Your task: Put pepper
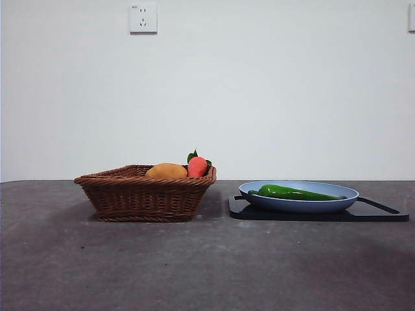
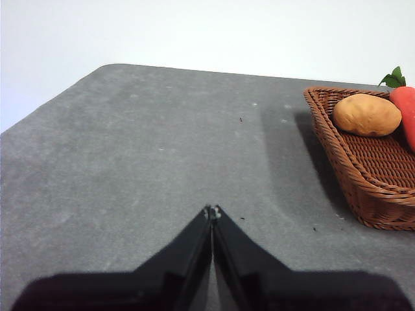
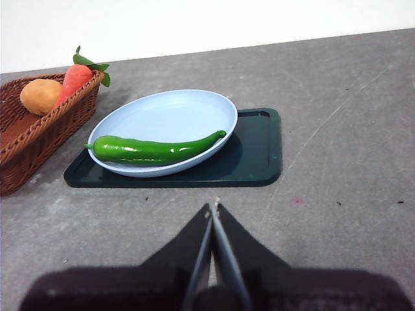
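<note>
A long glossy green pepper [image 1: 295, 192] [image 3: 152, 149] lies in a blue plate [image 1: 337, 202] [image 3: 168, 110], which rests on a dark tray [image 1: 382, 214] [image 3: 259, 152]. My right gripper [image 3: 214, 210] is shut and empty, hovering above the table short of the tray. My left gripper [image 2: 212, 211] is shut and empty too, over bare table beside the wicker basket [image 1: 142, 194] [image 2: 373, 188]. Neither gripper shows in the front view.
The wicker basket [image 3: 26, 142] stands left of the tray and holds a yellow-orange fruit [image 1: 166, 171] [image 2: 366, 114] [image 3: 40, 96] and a red-orange item with green leaves [image 1: 197, 165] [image 2: 405, 107] [image 3: 76, 76]. A wall socket [image 1: 142, 18] is on the white wall behind.
</note>
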